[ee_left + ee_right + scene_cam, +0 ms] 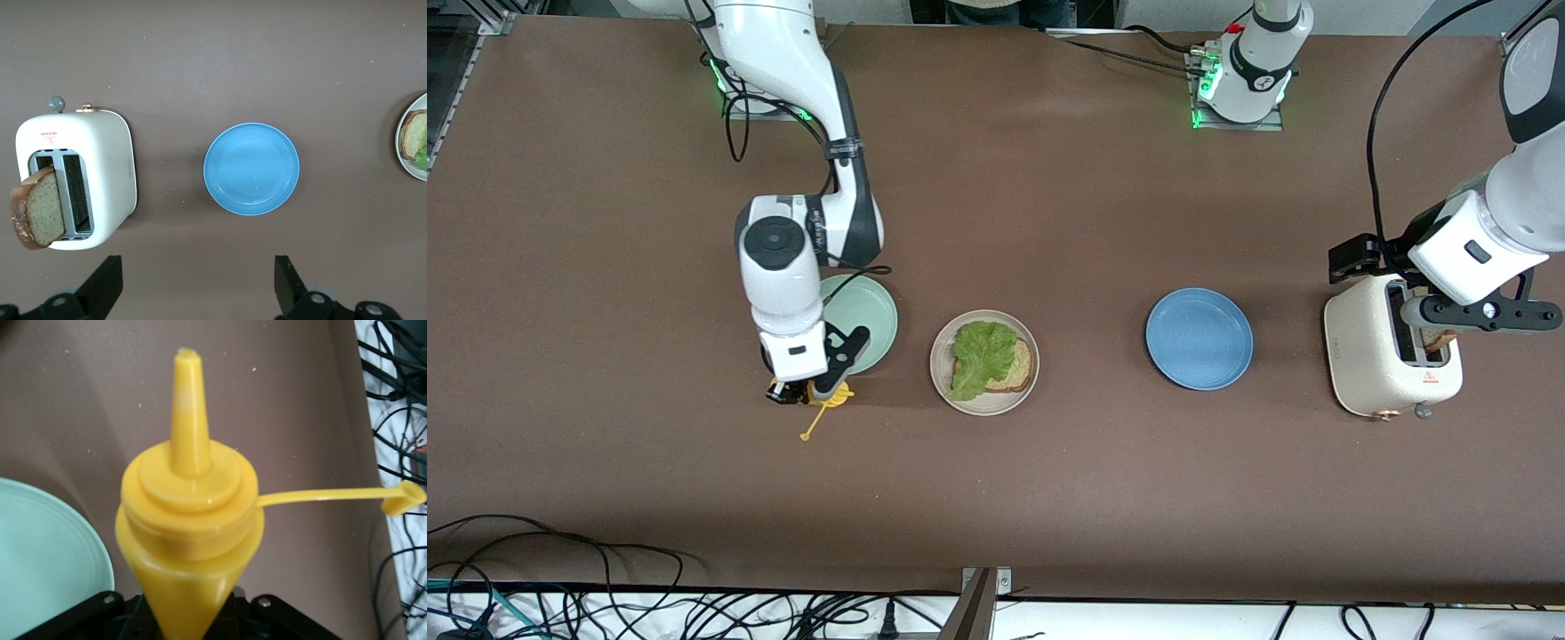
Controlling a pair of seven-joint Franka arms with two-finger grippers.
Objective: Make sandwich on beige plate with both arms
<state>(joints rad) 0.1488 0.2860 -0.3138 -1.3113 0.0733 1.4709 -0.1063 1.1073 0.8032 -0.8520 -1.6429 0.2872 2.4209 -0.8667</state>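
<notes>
Toast (37, 208) juts from toaster (100, 167) | left claw (197, 290) spread | right claw (193, 613) clamps bottle (190, 520)

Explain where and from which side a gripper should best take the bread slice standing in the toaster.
Grip the bread slice by its exposed upper part, coming from above, pads on the two flat faces. It stands tilted out of the toaster slot, so only that part is free. The open left gripper hovers overhead.

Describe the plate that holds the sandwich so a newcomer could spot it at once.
Three round plates lie in a row across the brown table. The beige plate is the middle one, between the mint-green plate and the blue plate. Only it carries bread and lettuce.
</notes>
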